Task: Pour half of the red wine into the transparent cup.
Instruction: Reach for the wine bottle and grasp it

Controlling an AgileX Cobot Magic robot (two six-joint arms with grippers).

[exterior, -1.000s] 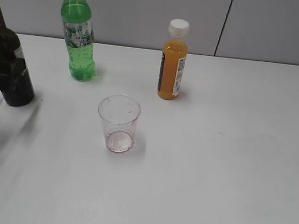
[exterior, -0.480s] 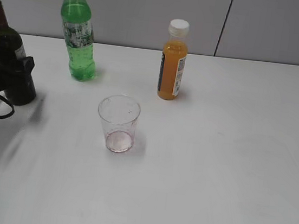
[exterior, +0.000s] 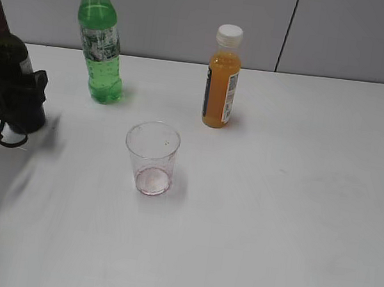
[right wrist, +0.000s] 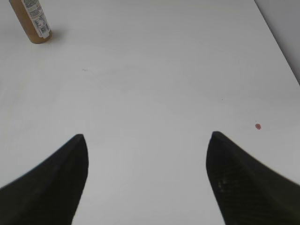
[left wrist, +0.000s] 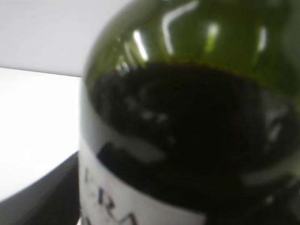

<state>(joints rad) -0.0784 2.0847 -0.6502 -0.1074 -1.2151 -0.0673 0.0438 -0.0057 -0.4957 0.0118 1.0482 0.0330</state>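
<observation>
the left gripper (exterior: 8,96) seems wrapped around the wine bottle (exterior: 8,68), grip unclear; clamp squarely before lifting toward the transparent cup (exterior: 152,156).

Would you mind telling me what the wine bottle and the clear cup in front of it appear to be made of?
The wine bottle looks like dark green glass, glossy: the left wrist view shows sharp bright reflections on its shoulder. The clear cup is probably thin transparent plastic, lightly scuffed, with faint printed marks and a pinkish bottom; it could be glass, though.
</observation>
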